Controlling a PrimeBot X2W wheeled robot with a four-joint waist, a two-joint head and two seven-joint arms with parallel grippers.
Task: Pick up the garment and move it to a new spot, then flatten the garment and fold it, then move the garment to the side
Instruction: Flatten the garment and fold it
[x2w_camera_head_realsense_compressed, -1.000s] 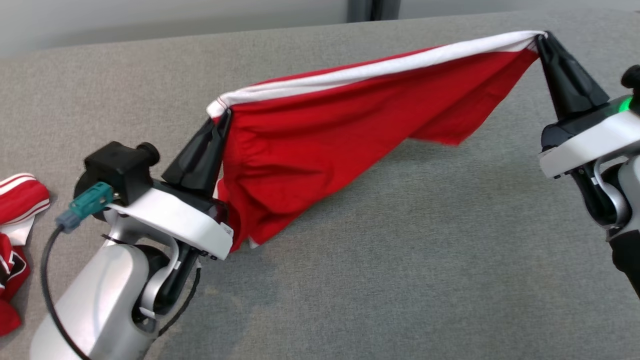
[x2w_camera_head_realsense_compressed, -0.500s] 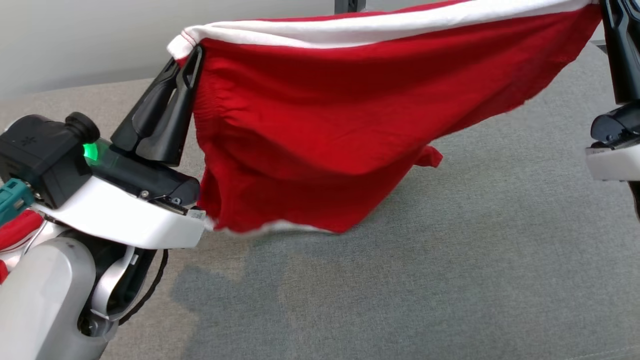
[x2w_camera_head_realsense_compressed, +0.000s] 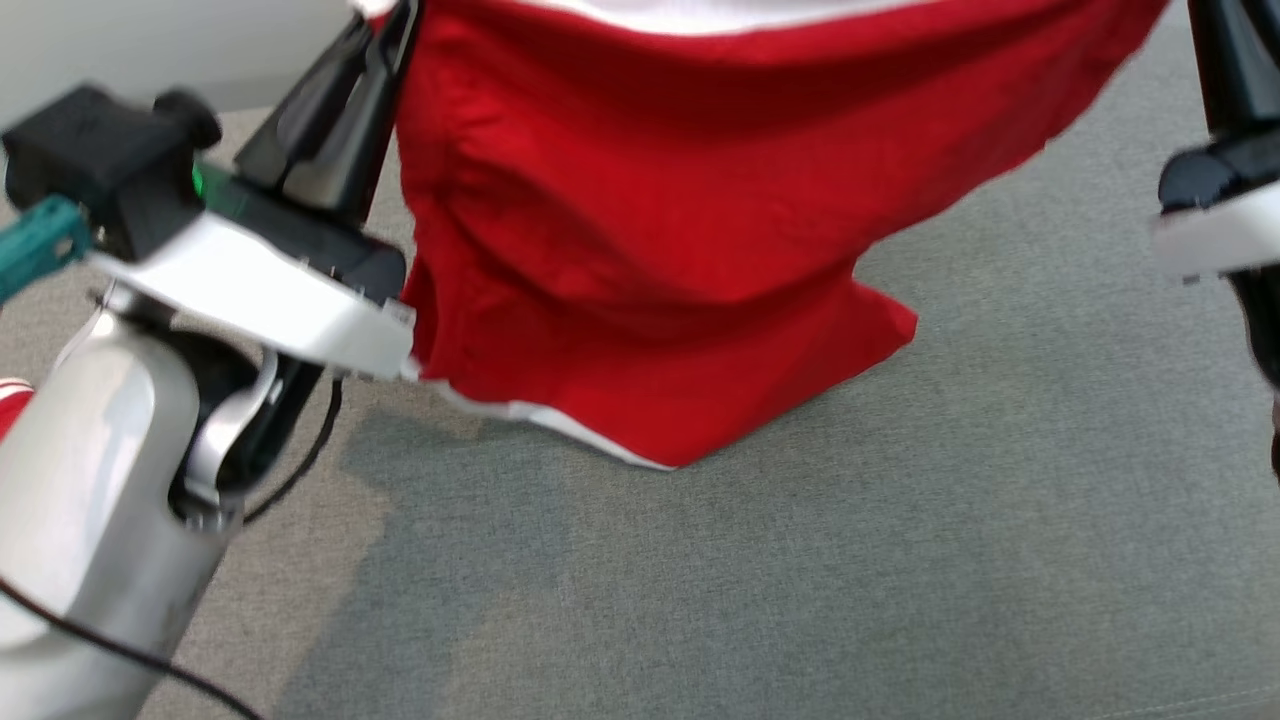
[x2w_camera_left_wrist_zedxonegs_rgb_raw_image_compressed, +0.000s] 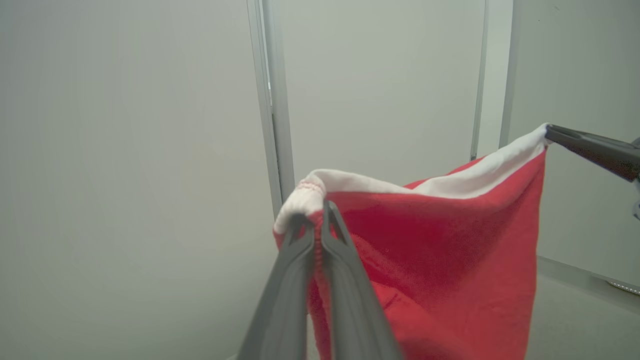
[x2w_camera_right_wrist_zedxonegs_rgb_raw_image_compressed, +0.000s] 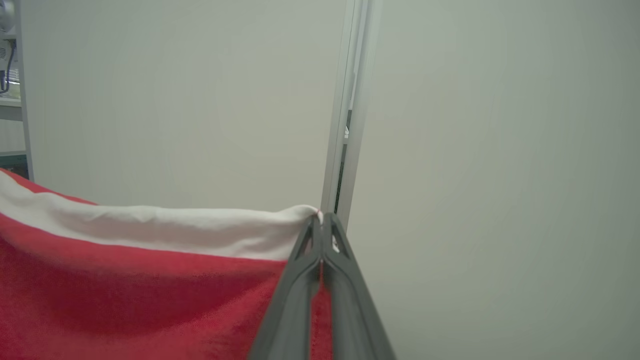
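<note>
Garment (x2w_camera_head_realsense_compressed: 650, 250), red with a white band, hangs above the grey bench (x2w_camera_head_realsense_compressed: 900, 560), its long axis stretched between left gripper (x2w_camera_left_wrist_zedxonegs_rgb_raw_image_compressed: 316, 220) and right gripper (x2w_camera_right_wrist_zedxonegs_rgb_raw_image_compressed: 320, 220), each clamped on a band corner, lower hem nearest the bench.

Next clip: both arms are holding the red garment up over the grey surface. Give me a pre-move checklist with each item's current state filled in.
1. Left gripper grip: jaws closed on the white band at one top corner of the garment. Ok.
2. Right gripper grip: jaws closed on the band's other end. Ok.
3. Top edge stretched between the grippers: the band runs across with little sag. Ok.
4. Cloth hanging flat: the lower part is creased, with a flap jutting toward the right arm. Not ok.
5. Hem clear of the grey surface: the lowest corner sits very near it and contact is unclear. Cannot tell.
</note>
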